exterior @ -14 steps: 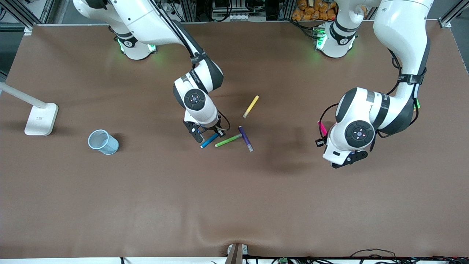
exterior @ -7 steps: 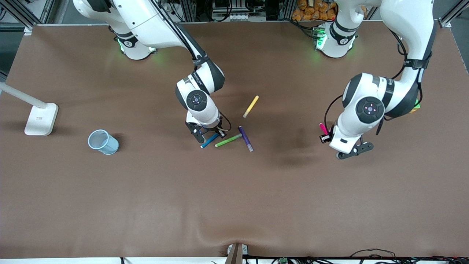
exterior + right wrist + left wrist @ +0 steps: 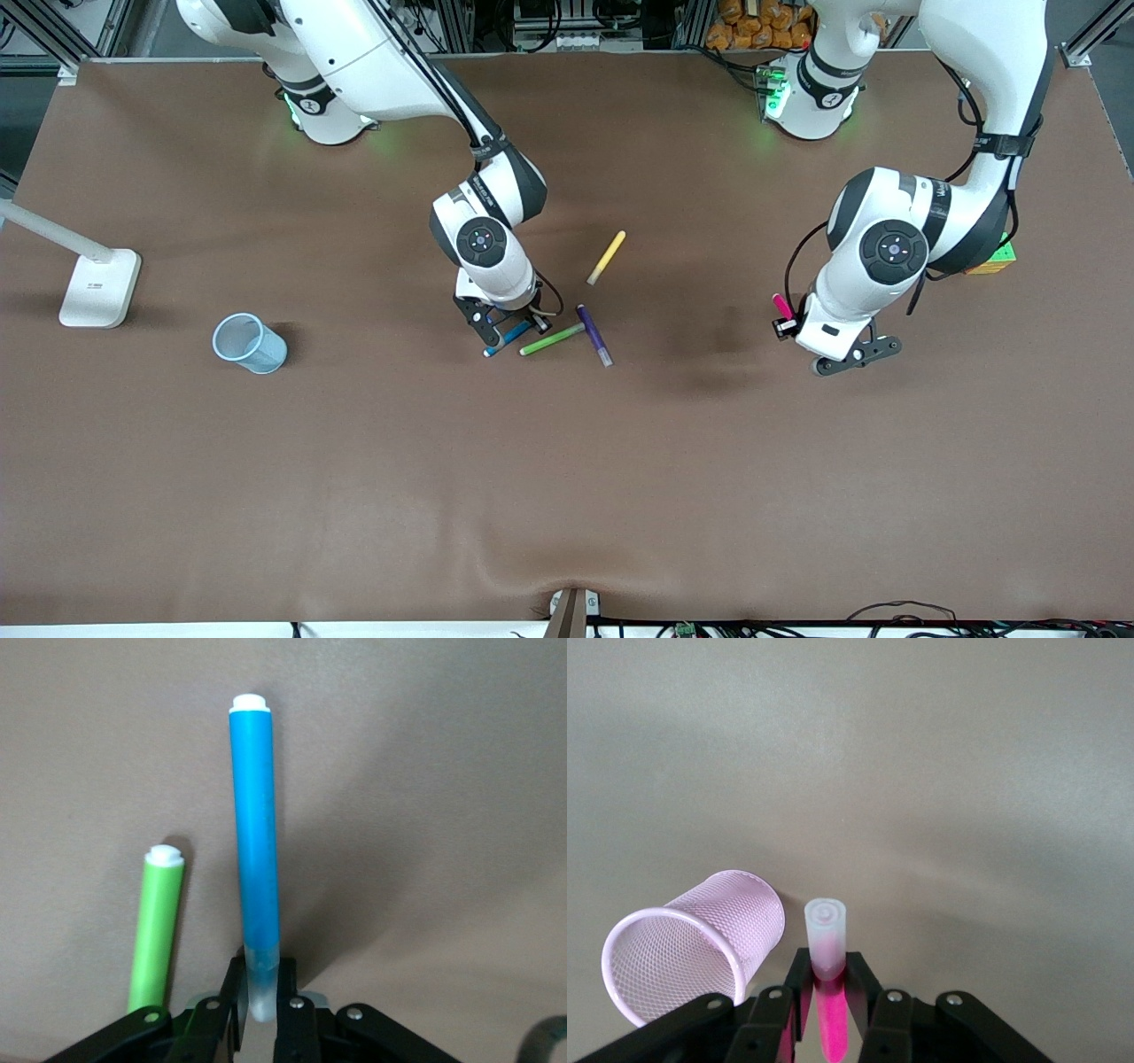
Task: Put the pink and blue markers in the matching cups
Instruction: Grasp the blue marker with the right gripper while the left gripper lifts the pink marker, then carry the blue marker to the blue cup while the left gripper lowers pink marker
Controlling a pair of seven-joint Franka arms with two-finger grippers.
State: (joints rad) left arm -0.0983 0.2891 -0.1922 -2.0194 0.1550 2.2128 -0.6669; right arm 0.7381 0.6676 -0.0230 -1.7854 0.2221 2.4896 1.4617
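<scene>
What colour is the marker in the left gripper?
Magenta marker with a paler pink cap, clearest in the left wrist view.

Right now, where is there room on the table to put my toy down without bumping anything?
The wide bare stretch of the table nearer the front camera than the blue cup and the pens is free. It is crowded mid-table: the right gripper grips the blue marker beside the green pen, purple pen and yellow pen. The left gripper holds the pink marker near the pink cup.
</scene>
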